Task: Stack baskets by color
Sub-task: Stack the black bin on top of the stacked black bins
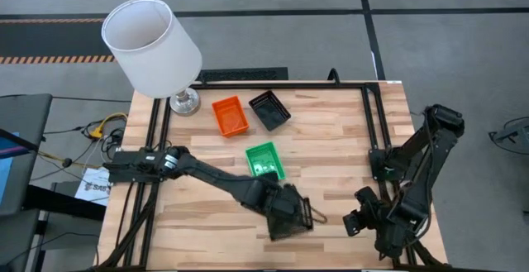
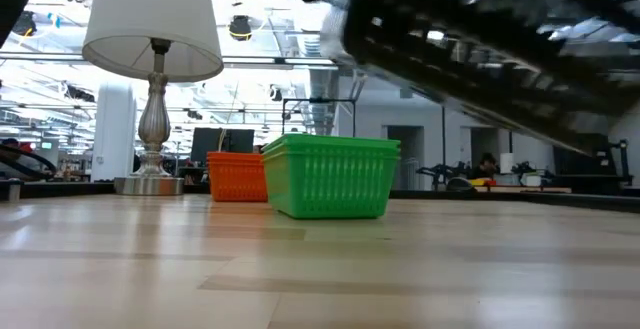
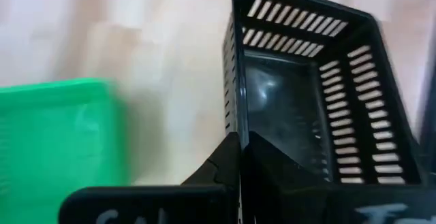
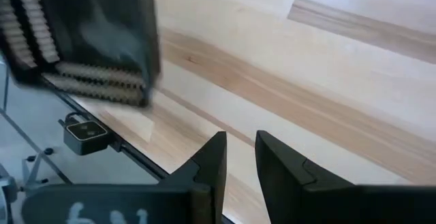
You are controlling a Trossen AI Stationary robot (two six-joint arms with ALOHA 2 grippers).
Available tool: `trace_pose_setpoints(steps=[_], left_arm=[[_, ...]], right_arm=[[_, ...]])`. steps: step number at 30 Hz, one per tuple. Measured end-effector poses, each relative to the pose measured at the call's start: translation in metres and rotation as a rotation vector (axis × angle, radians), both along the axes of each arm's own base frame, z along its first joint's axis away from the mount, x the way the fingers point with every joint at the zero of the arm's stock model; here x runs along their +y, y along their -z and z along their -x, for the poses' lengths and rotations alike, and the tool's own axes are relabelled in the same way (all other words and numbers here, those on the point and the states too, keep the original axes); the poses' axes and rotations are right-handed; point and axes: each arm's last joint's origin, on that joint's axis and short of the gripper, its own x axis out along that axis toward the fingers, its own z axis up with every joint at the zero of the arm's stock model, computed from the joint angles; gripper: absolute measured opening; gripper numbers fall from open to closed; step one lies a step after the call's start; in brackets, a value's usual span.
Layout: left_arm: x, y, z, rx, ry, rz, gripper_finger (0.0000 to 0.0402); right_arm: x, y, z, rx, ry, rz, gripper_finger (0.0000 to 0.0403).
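While gripped by its wall, black basket (image 3: 313,108) in left gripper (image 3: 240,149).

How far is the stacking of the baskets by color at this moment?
Seemingly done: the orange mesh plastic basket and green mesh plastic basket each stand as one pile; how many are nested cannot be told. In hand: the left gripper is shut on the wall of a black mesh plastic basket, off the table. Left: bringing it to the other black basket. The right gripper waits partly open.

Two baskets (image 1: 250,113) behind third (image 1: 264,161) — lamp (image 1: 153,49) left.
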Motion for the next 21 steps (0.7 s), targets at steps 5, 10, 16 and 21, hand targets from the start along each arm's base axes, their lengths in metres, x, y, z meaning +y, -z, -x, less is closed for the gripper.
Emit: trace_pose_setpoints(steps=[5, 10, 16, 21], left_arm=[[0.033, -0.031, 0.017, 0.033, -0.170, -0.115, 0.0000], [0.076, -0.073, 0.039, -0.100, -0.507, -0.187, 0.0000], [0.128, -0.107, 0.049, -0.443, -1.016, -0.186, 0.0000], [0.174, -0.108, 0.045, -0.662, -1.426, -0.062, 0.0000]], right_arm=[[0.002, 0.000, 0.003, 0.000, 0.001, -0.007, 0.0102], [0.001, 0.000, 0.002, 0.000, 0.006, -0.006, 0.0102], [-0.003, 0.000, -0.002, 0.005, 0.027, 0.004, 0.0102], [-0.005, 0.000, -0.004, 0.006, 0.039, 0.006, 0.0102]])
